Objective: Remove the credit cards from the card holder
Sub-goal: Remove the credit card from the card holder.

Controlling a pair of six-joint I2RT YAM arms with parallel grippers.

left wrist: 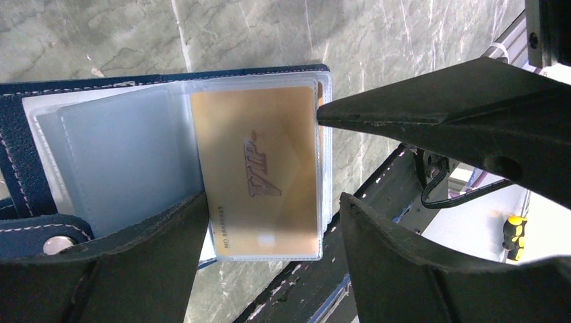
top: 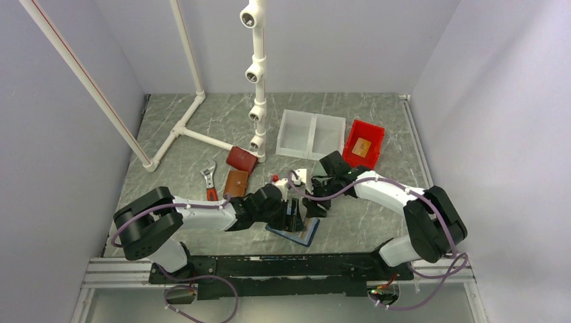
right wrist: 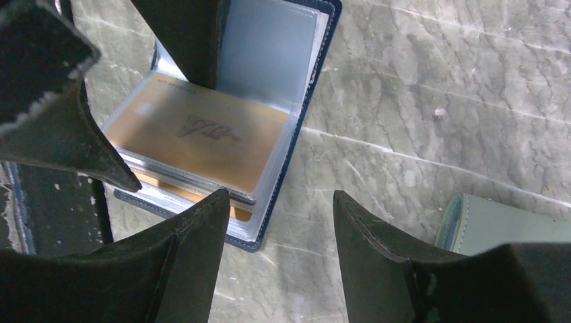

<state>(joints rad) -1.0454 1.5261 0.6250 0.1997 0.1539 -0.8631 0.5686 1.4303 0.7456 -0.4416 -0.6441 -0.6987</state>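
Note:
The navy card holder [top: 301, 234] lies open near the table's front edge. In the left wrist view the card holder [left wrist: 20, 148] shows clear sleeves, with an orange-tan "VIP" credit card [left wrist: 259, 175] in the top sleeve. More cards are stacked under it [right wrist: 239, 214]. My left gripper [left wrist: 273, 198] is open over the sleeves, its left finger [left wrist: 135, 269] on the left page. My right gripper [right wrist: 281, 195] is open and empty. One of its fingertips [left wrist: 337, 113] touches the sleeve's right edge. Both grippers meet over the holder, left [top: 291, 214] and right [top: 314, 207].
A grey-green wallet [right wrist: 505, 225] lies behind the holder. A red bin [top: 374, 134] holding an orange card [top: 361, 147] and white trays [top: 310, 133] stand behind. A brown wallet [top: 236, 183], a dark red wallet [top: 242, 159], a wrench [top: 209, 182] and a PVC pipe frame [top: 256, 74] stand at the left rear.

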